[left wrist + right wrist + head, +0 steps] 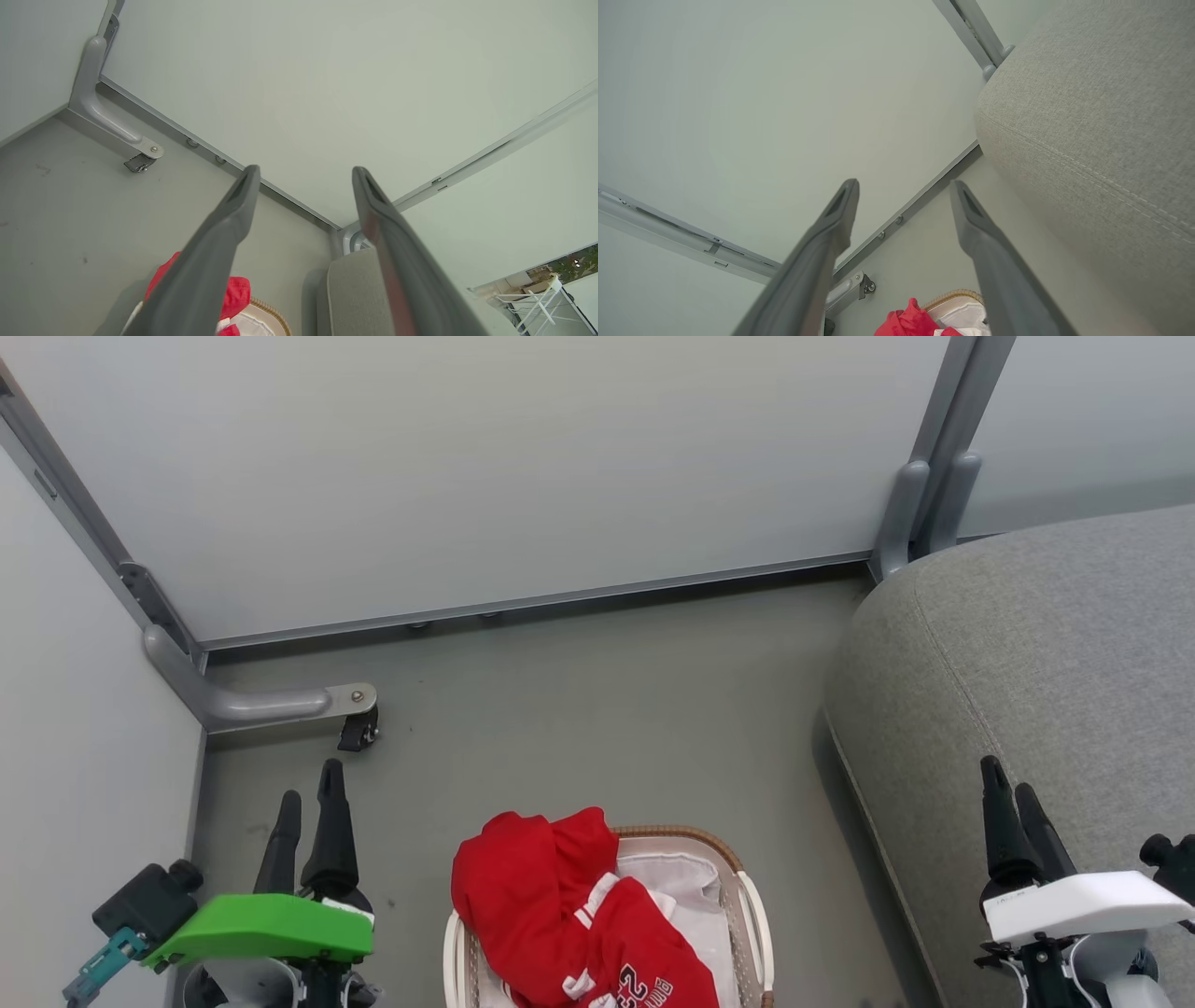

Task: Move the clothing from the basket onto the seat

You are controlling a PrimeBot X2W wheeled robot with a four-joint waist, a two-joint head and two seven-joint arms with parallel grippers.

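Head view: the basket (755, 915) stands on the grey floor (607, 709) at the bottom middle, between the two arms. The seat (1055, 663) rises near its right side.
Clothing (560, 905): a red heap piled in the basket, bulging over the far-left rim. White lettering shows on the nearest fold. The white liner (686, 887) lies bare on the right.
Seat: none of the clothing lies on the part in view.
Left tool (310, 784): fingers spread wide and holding nothing. It hangs over the floor to the left of the basket, apart from it.
Right tool (1008, 777): fingers spread wide too, and empty. It hangs by the seat's near edge, to the right of the basket.
Step in hand: the opening one, as I judge it. Neither tool touches the heap and nothing has been lifted.
Next move: it calls for one tool to come down over the high red mound and pinch a thick fold. It must keep clear of the liner, raise the garment above the rim, and carry it right onto the seat.
Risk: the garments look tangled and may rise together. The light basket could tip or drag along.
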